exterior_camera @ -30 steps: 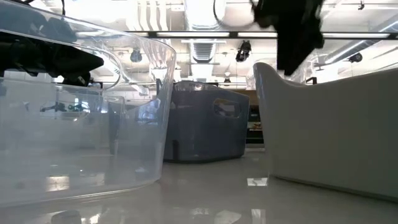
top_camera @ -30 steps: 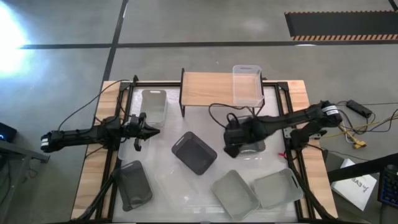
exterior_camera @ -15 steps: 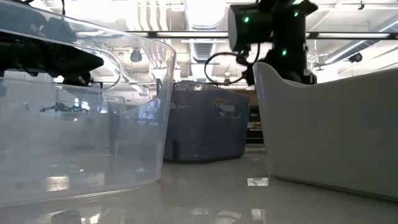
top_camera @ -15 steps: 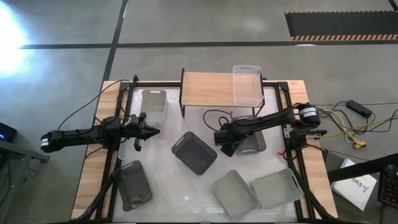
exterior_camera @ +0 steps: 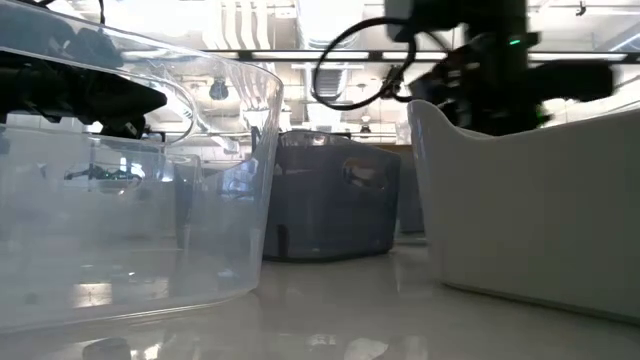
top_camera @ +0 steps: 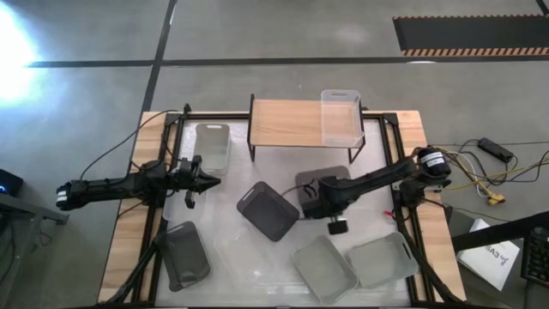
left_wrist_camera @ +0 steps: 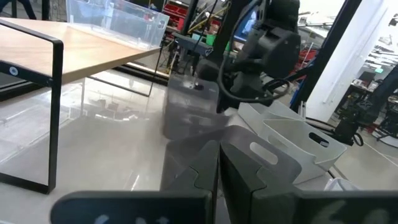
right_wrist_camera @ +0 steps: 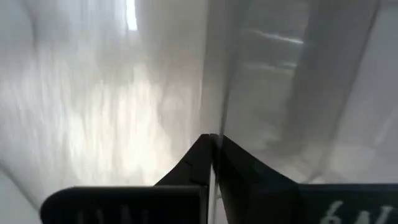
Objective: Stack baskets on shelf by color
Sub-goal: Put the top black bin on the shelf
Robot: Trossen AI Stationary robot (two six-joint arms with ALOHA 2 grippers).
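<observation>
Grey plastic and shiny table top fill the right wrist view: the right pincer (right_wrist_camera: 212,146), wide apart a second ago, is now clenched on the wall of a dark grey basket (top_camera: 330,190) on the worktop (top_camera: 283,257) below the shelf (top_camera: 283,122), ready for lifting. The left pincer (top_camera: 192,181) waits clenched.

The right gripper (top_camera: 306,204), fingers pressed together, reaches toward the table's middle, pointing down, with the closed left gripper (top_camera: 213,180) opposite.

The right hand (top_camera: 310,203) hides part of the dark grey basket (top_camera: 330,187).
</observation>
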